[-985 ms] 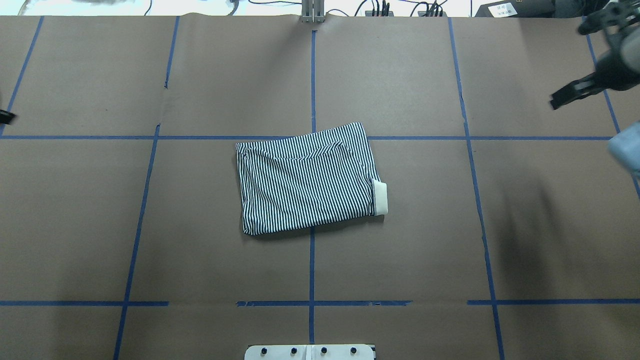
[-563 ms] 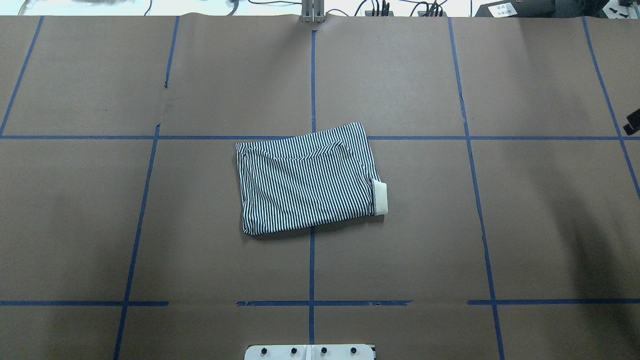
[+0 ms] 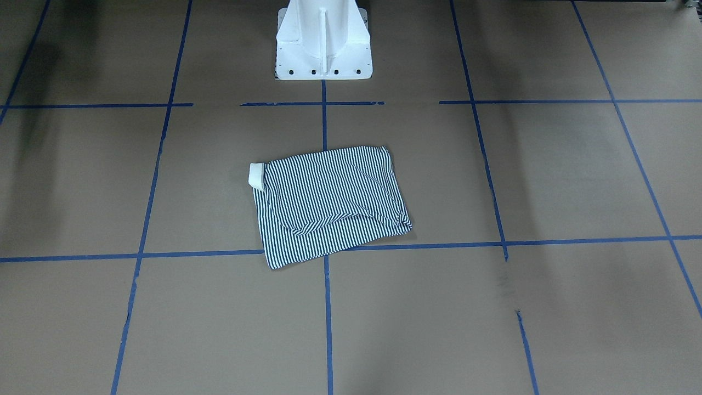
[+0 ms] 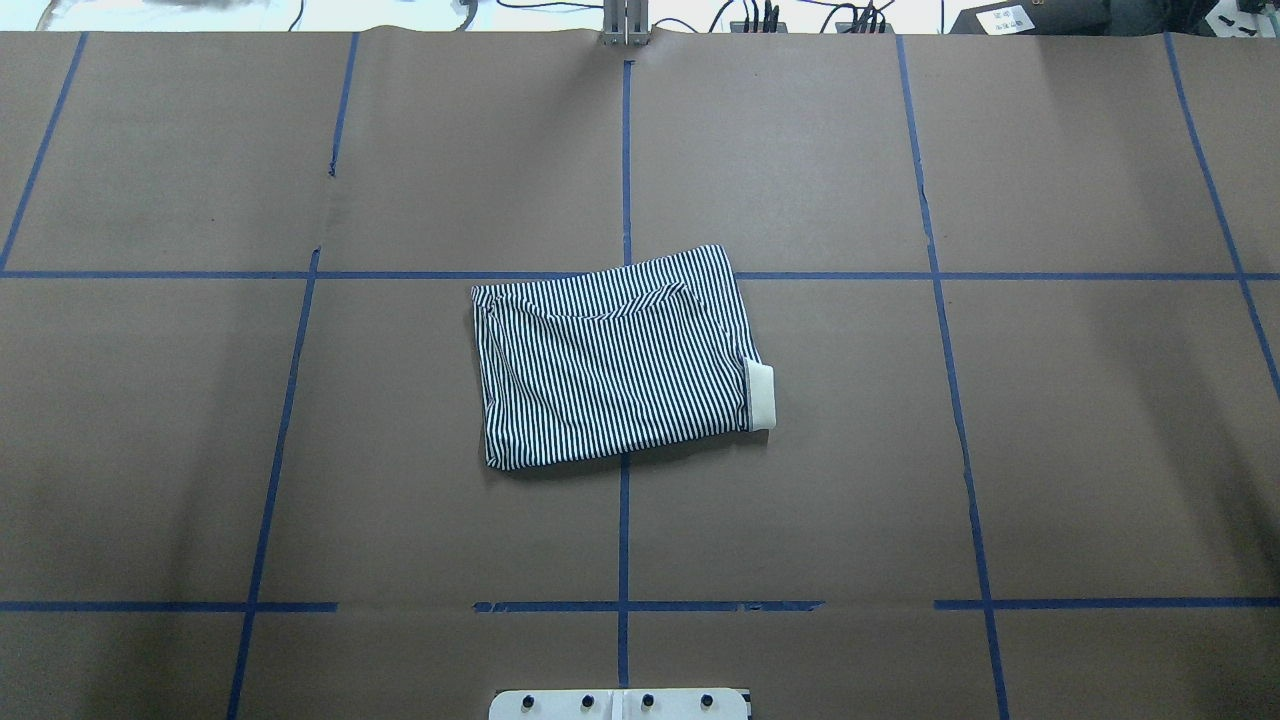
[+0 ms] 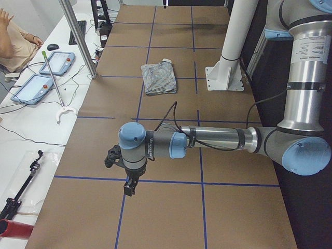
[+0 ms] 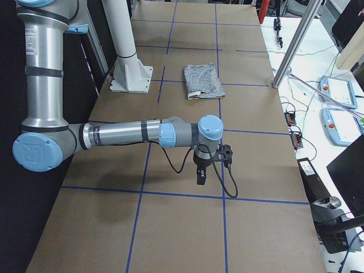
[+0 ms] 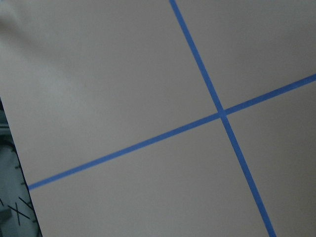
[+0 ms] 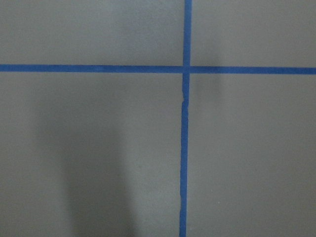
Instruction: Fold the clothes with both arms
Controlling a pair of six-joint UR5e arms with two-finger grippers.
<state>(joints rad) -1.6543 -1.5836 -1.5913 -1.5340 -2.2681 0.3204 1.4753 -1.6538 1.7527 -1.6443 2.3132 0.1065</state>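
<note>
since shirt looked fully folded, step in hand seemed to be parking arms: best done keeping both clear of cloth, no brushing packet. left gripper (image 5: 129,188) hung over tape grid (image 4: 624,520) at table's left end, right gripper (image 6: 200,177) at opposite end; open or clenched, couldn't tell. polo shirt (image 4: 615,360) lay at middle of table (image 4: 1000,450), well apart from both: compact striped rectangle, slightly askew, white collar (image 4: 760,397) poking out one edge, diagonal crease near far side.
</note>
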